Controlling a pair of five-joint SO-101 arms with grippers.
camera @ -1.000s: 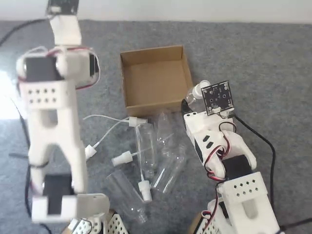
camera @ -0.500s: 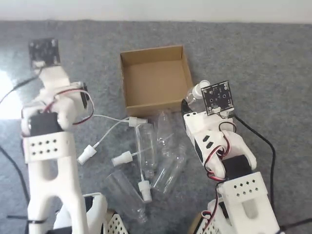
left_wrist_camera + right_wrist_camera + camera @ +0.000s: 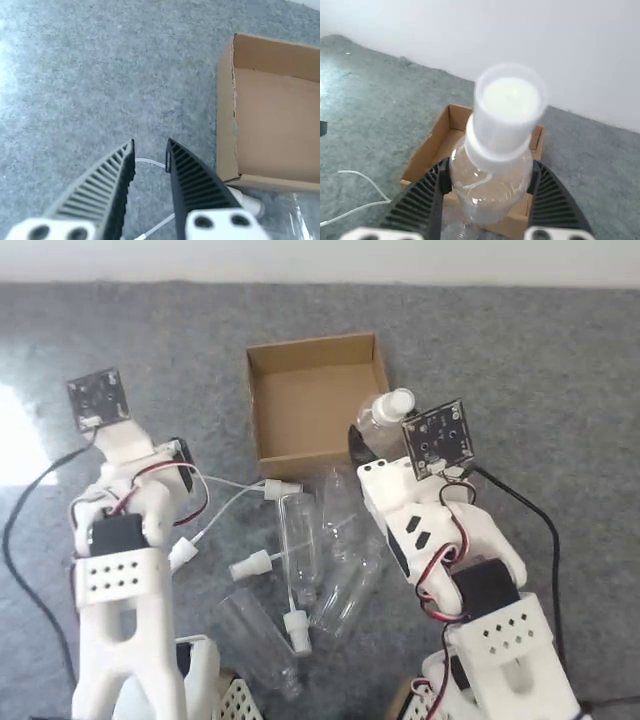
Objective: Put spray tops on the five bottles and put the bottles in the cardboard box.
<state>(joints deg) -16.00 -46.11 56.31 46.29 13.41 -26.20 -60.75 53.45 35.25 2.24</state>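
Observation:
My right gripper [image 3: 487, 200] is shut on a clear bottle [image 3: 492, 192] that wears a white spray top [image 3: 509, 107]. In the high view this bottle [image 3: 383, 420] hangs over the near right corner of the open cardboard box [image 3: 255, 410], held by the right gripper [image 3: 372, 447]. Several bare bottles [image 3: 298, 540] lie on the carpet in front of the box, with loose spray tops [image 3: 250, 565] among them. My left gripper [image 3: 150, 145] is open a little, low over the carpet left of the box [image 3: 225, 115], with a thin white spray tube [image 3: 150, 163] showing between its fingers.
Grey carpet covers the table. Another loose spray top [image 3: 178, 555] with a long tube lies beside the left arm [image 3: 120, 570]. A white wall [image 3: 520, 40] stands behind the box. The box interior [image 3: 320, 405] holds nothing.
The left arm has swung down from high at the back left to low beside the box. The right gripper carried its bottle left and farther, over the box's corner.

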